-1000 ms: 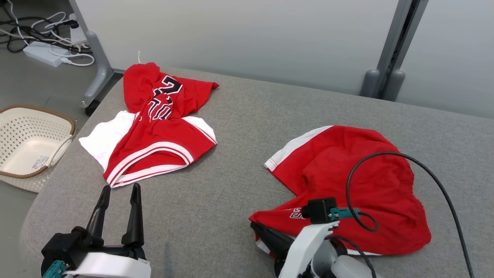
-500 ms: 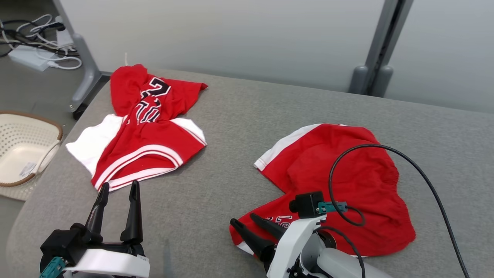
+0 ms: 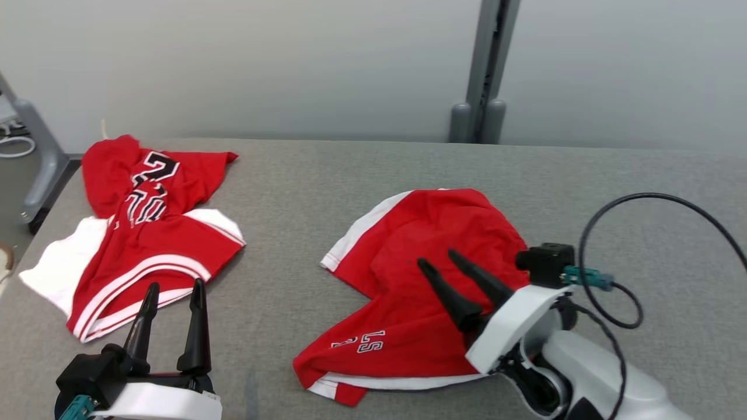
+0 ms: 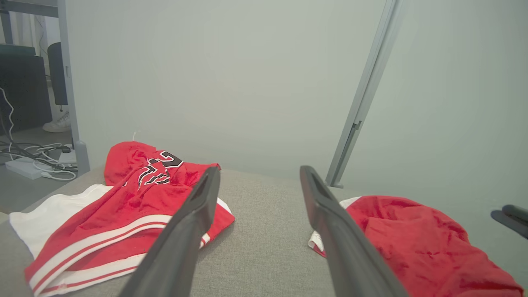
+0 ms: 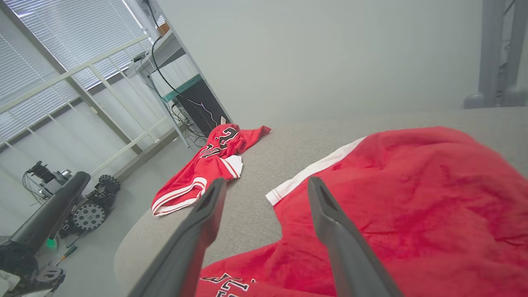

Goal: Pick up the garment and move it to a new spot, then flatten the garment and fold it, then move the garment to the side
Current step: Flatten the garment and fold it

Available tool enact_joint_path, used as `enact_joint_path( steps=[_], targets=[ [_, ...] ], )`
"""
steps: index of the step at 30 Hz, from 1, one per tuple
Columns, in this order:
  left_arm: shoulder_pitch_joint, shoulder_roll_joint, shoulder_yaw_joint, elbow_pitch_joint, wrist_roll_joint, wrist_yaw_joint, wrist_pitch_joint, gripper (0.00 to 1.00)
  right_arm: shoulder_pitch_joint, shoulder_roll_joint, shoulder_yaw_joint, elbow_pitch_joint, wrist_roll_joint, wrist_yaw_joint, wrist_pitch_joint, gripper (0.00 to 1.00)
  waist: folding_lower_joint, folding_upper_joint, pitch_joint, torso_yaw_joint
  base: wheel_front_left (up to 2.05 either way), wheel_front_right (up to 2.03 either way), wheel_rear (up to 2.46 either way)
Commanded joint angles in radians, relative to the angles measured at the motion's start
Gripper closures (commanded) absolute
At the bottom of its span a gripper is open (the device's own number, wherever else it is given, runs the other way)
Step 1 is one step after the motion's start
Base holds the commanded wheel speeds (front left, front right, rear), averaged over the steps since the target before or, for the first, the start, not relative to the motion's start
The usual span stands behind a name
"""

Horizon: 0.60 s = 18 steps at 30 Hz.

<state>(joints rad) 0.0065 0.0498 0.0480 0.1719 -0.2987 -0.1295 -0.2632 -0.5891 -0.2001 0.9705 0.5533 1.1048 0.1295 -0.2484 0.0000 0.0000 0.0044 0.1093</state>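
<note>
The right gripper [image 3: 436,258] no longer pinches the hem. Its jaws now stand wide and empty over the red garment [image 3: 391,309], which lies crumpled on the grey table [image 3: 292,175]. The left gripper [image 3: 175,284] gapes too, well apart.

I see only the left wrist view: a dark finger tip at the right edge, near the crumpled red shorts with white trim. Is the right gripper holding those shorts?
Observer: No. In the head view the right gripper hangs over the crumpled red shorts with white trim, fingers spread, no cloth between them.
Operator: Which part of the shorts lies nearest to the robot?
Observer: A leg end with black-and-white lettering, and below it a white hem, close to the table's near edge.
</note>
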Motion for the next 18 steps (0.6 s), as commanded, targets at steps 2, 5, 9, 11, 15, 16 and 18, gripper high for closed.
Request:
enact_joint_path(
  steps=[2, 5, 9, 11, 15, 16, 18],
  targets=[
    [0.006, 0.003, 0.005, -0.005, 0.007, -0.001, -0.002, 0.0, 0.028, -0.029, -0.037, -0.023, -0.044, 0.002, -0.012, 0.0, 0.0, 0.0, -0.008, -0.037, 0.0, 0.0, 0.0],
    [0.014, 0.003, 0.005, -0.006, 0.009, -0.001, -0.002, 0.0, 0.072, -0.061, -0.099, -0.055, -0.103, 0.002, -0.017, 0.0, 0.0, 0.0, -0.014, -0.061, 0.0, 0.0, 0.0],
    [0.016, 0.003, 0.005, -0.009, 0.012, -0.001, -0.002, 0.0, 0.141, -0.091, -0.207, -0.098, -0.211, 0.002, -0.018, 0.0, 0.0, 0.0, -0.019, -0.082, 0.0, 0.0, 0.0],
    [0.017, 0.003, 0.006, -0.01, 0.013, -0.001, -0.002, 0.0, 0.192, -0.088, -0.283, -0.129, -0.276, 0.002, -0.018, 0.0, 0.0, 0.0, -0.02, -0.09, 0.0, 0.0, 0.0],
    [0.02, 0.003, 0.007, -0.011, 0.015, -0.001, -0.002, 0.0, 0.304, -0.07, -0.456, -0.218, -0.44, 0.002, -0.018, 0.0, 0.0, 0.0, -0.024, -0.102, 0.0, 0.0, 0.0],
    [0.02, 0.003, 0.007, -0.011, 0.015, -0.001, -0.002, 0.0, 0.336, -0.062, -0.503, -0.246, -0.485, 0.002, -0.018, 0.0, 0.0, 0.0, -0.025, -0.104, 0.0, 0.0, 0.0],
    [0.021, 0.003, 0.007, -0.012, 0.015, -0.001, -0.002, 0.0, 0.402, -0.035, -0.59, -0.303, -0.559, 0.002, -0.016, 0.0, 0.0, 0.0, -0.026, -0.106, 0.0, 0.0, 0.0]
  ],
)
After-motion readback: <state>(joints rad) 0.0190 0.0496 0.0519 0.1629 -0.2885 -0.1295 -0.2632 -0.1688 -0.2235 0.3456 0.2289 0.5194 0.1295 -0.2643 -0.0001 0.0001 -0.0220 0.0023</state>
